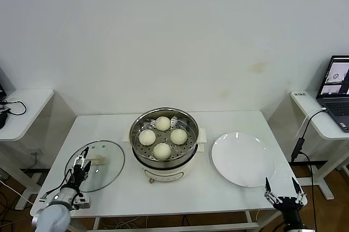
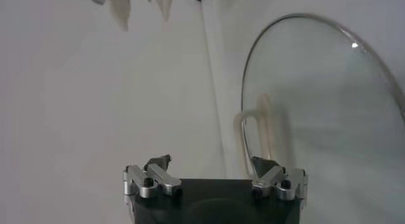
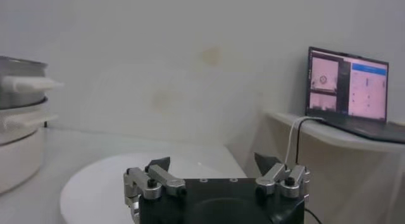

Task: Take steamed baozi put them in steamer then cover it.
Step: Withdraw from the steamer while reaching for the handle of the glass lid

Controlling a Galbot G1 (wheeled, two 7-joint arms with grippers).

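Baozi (image 1: 162, 137), four of them, already sit in our steamer (image 1: 164, 113), arranged in a diamond on the perforated tray: one toward the wall, one toward us, one to each side, none touching its neighbour as far as we can tell. The buns are round, so they have no long axis to speak of. The steamer stands upright at the middle of the white worktop (image 1: 112, 124), its mouth uncovered, with a cream-white side handle (image 3: 28, 84) showing in our right wrist view.

Our cover (image 1: 109, 158) lies flat on the worktop to the left of the steamer, near it but apart. Its cream-white handle (image 1: 98, 160) sits at the centre of the glass; in the left wrist view the handle (image 2: 259, 133) is a bar whose long axis runs away from the claw.

Our left claw (image 1: 82, 166) hovers over the left part of the cover, fingers spread wide and holding nothing; its fingertips (image 2: 157, 162) flank the handle's line without touching it.

Our right claw (image 1: 283, 189) waits low at the front right corner of the worktop, also wide open and empty, just beside the near edge of the bare white plate (image 1: 240, 161). That plate rests to the right of the steamer. A laptop (image 1: 335, 90) stands open on the side desk (image 1: 316, 117) at the right.
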